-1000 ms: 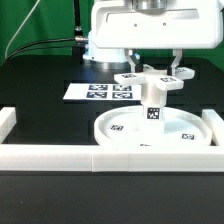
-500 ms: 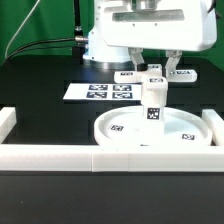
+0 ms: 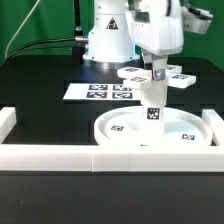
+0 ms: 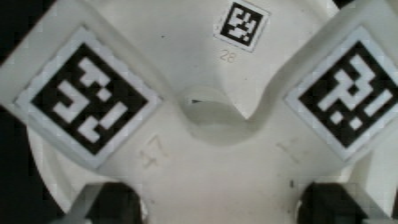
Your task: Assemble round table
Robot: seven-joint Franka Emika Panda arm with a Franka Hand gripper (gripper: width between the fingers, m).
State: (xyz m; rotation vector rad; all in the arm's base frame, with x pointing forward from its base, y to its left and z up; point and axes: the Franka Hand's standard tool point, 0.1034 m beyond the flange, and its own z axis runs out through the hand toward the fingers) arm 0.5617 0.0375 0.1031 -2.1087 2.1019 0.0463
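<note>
The round disc top (image 3: 190,128) lies flat against the white rail, rim up. The short cylinder leg (image 3: 154,104) stands upright at its middle. The cross-shaped base (image 3: 179,78) sits level on top of the leg, its tagged arms spreading to both sides. My gripper (image 3: 157,70) comes straight down over the leg and is shut on the base's middle. In the wrist view the base (image 4: 196,110) fills the picture with two tagged arms, and both dark fingers (image 4: 111,205) press its sides; the gripper (image 4: 226,206) is centred on it.
The marker board (image 3: 100,91) lies on the black table behind the disc, at the exterior view's left. The long white border rail (image 3: 60,155) runs along the front, with a raised end (image 3: 6,120) at the exterior view's left. The arm's white body (image 3: 108,40) stands at the back.
The wrist turned, and the base's arms turned with it. The disc and leg stayed put.
</note>
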